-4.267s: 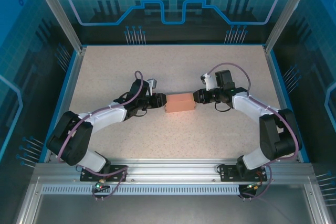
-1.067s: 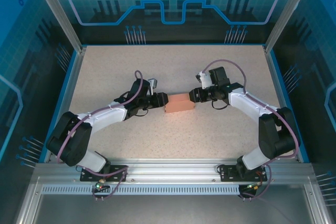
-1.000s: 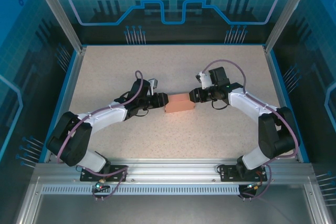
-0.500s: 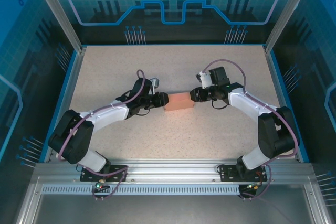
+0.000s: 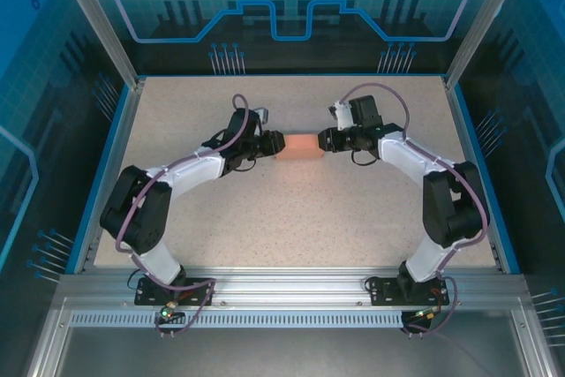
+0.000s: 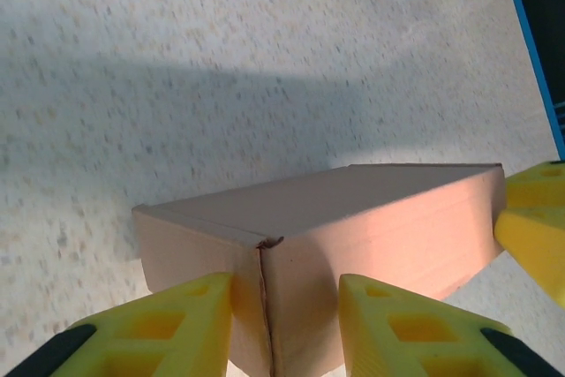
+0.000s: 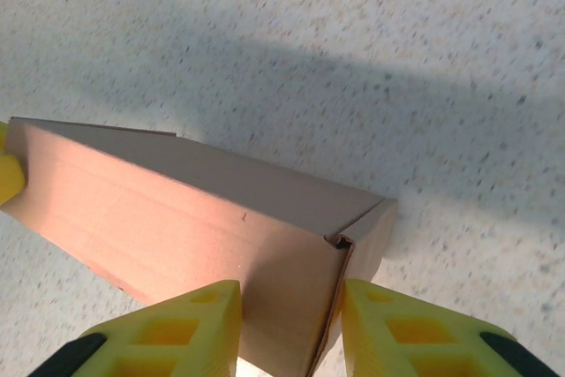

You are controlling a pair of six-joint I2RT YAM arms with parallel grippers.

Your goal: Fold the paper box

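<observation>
The paper box (image 5: pixel 300 146) is a small salmon-pink closed rectangular box held between my two grippers over the middle of the table, a little toward its far side. My left gripper (image 5: pixel 276 145) is shut on the box's left end. In the left wrist view its yellow fingers (image 6: pixel 172 328) flank the box's near corner seam (image 6: pixel 265 306). My right gripper (image 5: pixel 324 140) is shut on the right end. In the right wrist view the box (image 7: pixel 194 214) runs away to the left from between the right gripper's fingers (image 7: pixel 415 333). A shadow lies on the table beneath the box.
The speckled beige table (image 5: pixel 291 227) has a blue raised rim (image 5: pixel 106 165) and metal frame posts (image 5: pixel 93 19) at the sides. Both arms arch inward from their bases at the near edge. The right gripper's finger tip (image 6: pixel 534 227) shows past the box's far end.
The left gripper closed a little on the box's end, and the right one opened slightly. Together they carried the box toward the far side of the table, with both arms stretching further out.
</observation>
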